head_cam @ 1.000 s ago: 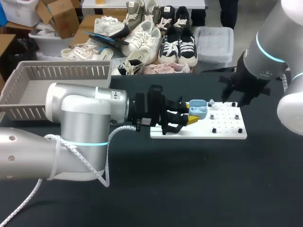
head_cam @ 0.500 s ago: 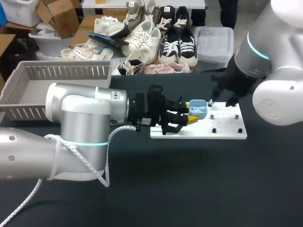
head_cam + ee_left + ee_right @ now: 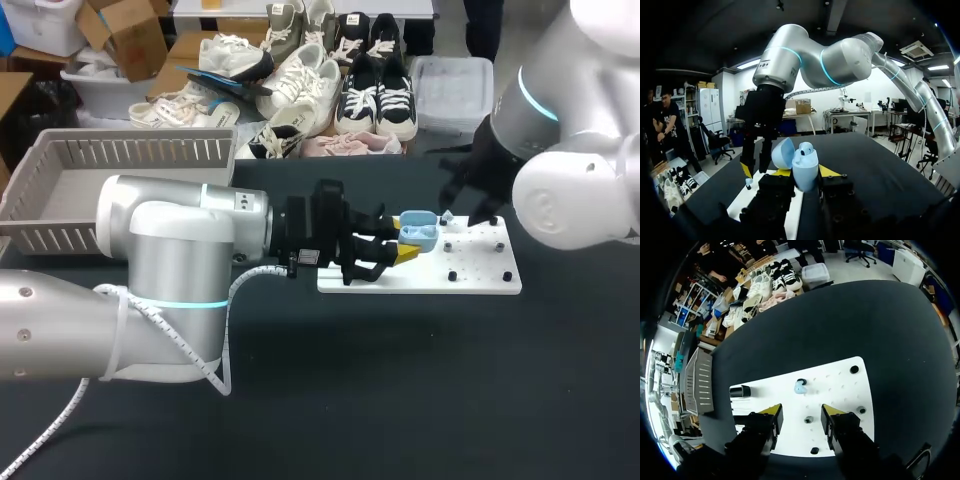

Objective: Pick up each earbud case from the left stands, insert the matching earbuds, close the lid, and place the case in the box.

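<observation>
The left hand pinches a case between its two yellow tips, one on each side. The case is smooth, pale blue and egg-shaped. It stands upright with its rounded lid hinged open, above the near end of a flat white board. The hand's fingers are blocky black blocks behind the yellow tips, and the arm behind them is a thick, glossy silver tube with a coiled white cable along it.

The right hand is spread, with nothing between its yellow tips, and it hangs over the board. Just ahead of its fingers a small pale blue earbud lies on the white surface. Short black pegs stand around the earbud, scattered over the board. In the left wrist view this hand is a dark shape close beside the held case.

The board lies on a matte black counter. Well apart from it, at the counter's far left, sits the box, a grey plastic bin with slatted walls.
</observation>
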Motion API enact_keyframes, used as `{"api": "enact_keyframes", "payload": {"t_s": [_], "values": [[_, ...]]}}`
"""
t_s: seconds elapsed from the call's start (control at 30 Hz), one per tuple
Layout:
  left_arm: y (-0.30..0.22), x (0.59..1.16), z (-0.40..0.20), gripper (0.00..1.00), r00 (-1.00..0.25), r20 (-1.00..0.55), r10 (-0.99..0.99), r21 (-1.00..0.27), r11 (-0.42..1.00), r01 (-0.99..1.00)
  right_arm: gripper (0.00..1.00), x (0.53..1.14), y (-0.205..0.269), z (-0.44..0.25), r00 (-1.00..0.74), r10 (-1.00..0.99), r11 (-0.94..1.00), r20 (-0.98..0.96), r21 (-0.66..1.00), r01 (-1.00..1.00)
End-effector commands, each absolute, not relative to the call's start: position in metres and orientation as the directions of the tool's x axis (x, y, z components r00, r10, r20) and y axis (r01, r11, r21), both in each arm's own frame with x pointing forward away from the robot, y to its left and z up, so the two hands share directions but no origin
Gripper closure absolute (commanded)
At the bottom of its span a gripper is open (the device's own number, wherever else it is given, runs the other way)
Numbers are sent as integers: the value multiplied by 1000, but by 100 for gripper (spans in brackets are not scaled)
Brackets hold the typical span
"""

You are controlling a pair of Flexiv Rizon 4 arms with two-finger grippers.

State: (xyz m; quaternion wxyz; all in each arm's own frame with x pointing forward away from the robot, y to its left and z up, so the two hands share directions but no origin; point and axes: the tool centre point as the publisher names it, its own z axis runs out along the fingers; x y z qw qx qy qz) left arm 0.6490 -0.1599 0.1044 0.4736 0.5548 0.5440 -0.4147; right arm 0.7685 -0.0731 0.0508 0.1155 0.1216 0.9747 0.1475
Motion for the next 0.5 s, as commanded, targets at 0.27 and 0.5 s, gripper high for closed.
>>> {"api": "enact_keyframes", "payload": {"t_s": [0.27, 0.5], "values": [[-161, 648, 104, 100, 66, -976, 209, 77, 48, 996, 53, 776, -68, 42, -942, 281, 926, -183, 311, 216], [-161, 648, 104, 100, 66, -976, 209, 77, 48, 996, 53, 777, -67, 39, -939, 280, 927, -200, 309, 211]]}}
